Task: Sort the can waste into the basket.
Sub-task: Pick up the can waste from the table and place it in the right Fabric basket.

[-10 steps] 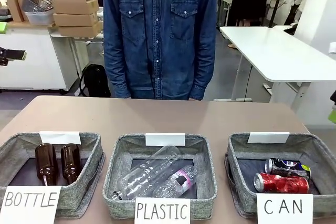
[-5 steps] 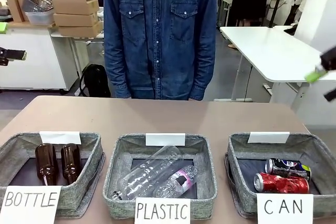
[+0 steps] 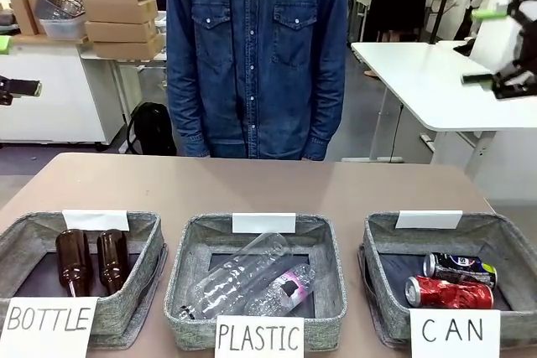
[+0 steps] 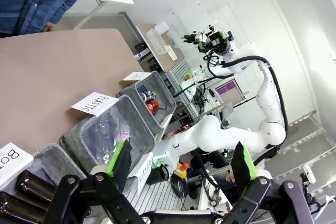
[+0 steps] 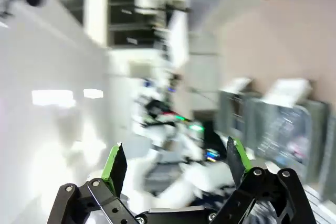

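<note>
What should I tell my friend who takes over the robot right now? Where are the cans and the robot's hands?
Left hand: open, empty, raised off to the side of the baskets.
Right hand: open, empty, lifted high at the table's right.
Red can and dark can: both lie side by side in the CAN basket.
Done: both cans are sorted.
Left: nothing that I can see; the table in front of the person has no more cans.

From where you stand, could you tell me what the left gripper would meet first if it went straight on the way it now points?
Probably nothing close: the open left gripper aims over the grey fabric basket of clear plastic bottles toward the white right arm and lab background beyond. The way looks free, though depth is unclear.
</note>
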Tool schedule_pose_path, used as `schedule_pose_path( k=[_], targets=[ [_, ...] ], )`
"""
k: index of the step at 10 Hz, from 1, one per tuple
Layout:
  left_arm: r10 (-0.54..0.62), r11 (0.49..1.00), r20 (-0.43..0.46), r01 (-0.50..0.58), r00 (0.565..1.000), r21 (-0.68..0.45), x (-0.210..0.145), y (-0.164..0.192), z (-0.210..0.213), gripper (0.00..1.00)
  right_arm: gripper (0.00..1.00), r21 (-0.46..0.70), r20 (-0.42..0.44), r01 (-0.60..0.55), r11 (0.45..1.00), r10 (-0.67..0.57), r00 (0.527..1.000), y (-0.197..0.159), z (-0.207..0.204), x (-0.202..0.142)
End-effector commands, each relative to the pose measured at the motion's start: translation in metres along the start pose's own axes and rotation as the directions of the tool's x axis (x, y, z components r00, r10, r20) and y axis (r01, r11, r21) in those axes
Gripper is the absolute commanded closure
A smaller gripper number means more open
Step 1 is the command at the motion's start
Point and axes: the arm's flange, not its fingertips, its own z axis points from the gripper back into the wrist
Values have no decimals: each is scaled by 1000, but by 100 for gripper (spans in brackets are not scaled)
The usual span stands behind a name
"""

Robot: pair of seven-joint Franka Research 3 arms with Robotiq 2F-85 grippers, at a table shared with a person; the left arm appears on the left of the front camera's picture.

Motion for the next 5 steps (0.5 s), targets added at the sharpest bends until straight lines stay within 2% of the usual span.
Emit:
schedule_pose_path(
  k=[1,2,3,5],
  targets=[
    [1,1000,-9,-1,1000,-2,-1,-3,1,0,0,147,93,-51,988,38,995,-13,-17,0],
    [1,1000,-9,-1,1000,-2,-1,-3,1,0,0,80,184,-75,994,59,981,-15,-19,2],
    [1,1000,-9,-1,1000,-2,-1,-3,1,0,0,104,48,13,994,-18,999,-3,-2,4],
    [1,1000,-9,-1,1000,-2,-1,-3,1,0,0,104,48,13,994,-18,999,-3,-2,4]
  ],
)
